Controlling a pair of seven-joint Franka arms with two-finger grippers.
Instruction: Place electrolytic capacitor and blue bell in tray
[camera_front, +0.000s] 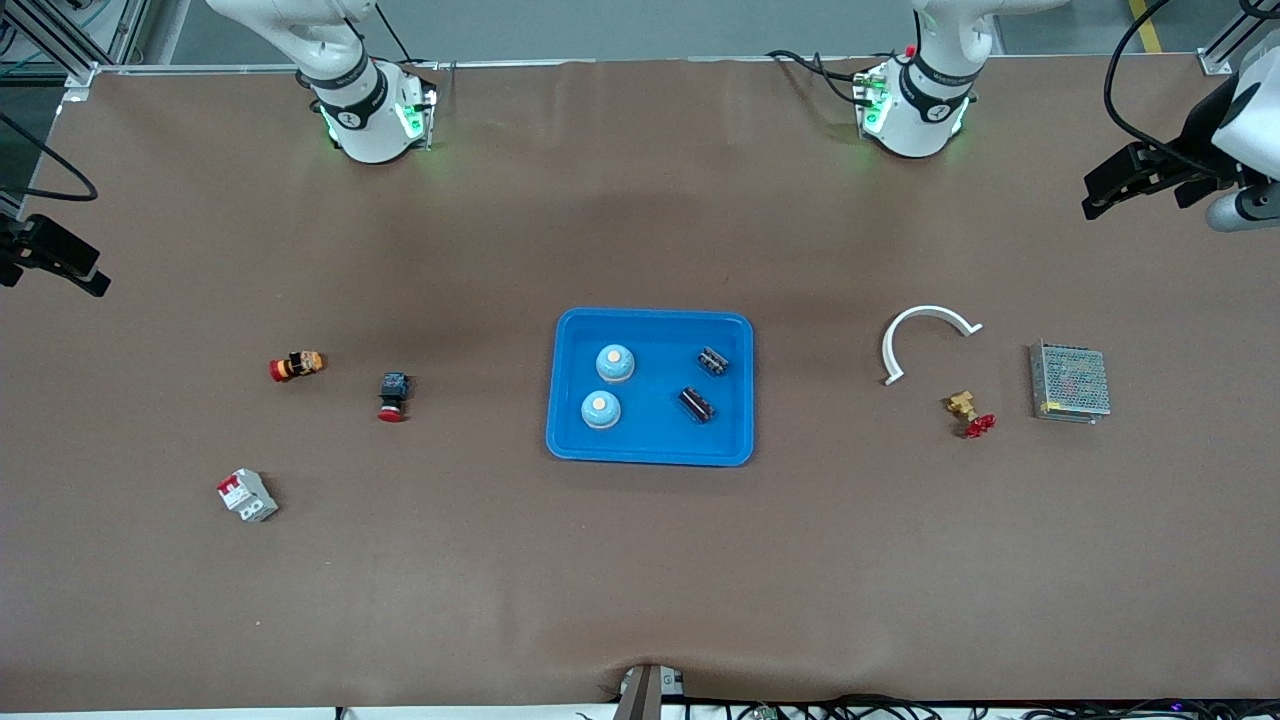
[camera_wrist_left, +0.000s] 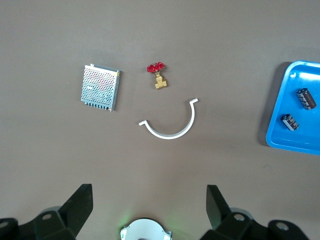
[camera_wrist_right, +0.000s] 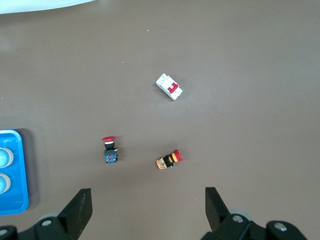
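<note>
A big brown table (camera_front: 640, 560) holds the blue tray (camera_front: 650, 450) in its middle — 2 blue bells (camera_front: 615, 363) and 2 capacitors (camera_front: 696, 404) lie inside. The left gripper (camera_wrist_left: 150, 200) and right gripper (camera_wrist_right: 148, 202) wait up high, fingers wide apart, holding nothing.

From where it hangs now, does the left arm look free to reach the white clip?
Probably yes. The left gripper hangs open above the white clip, with bare table around it; the brass valve lies apart beside it.
</note>
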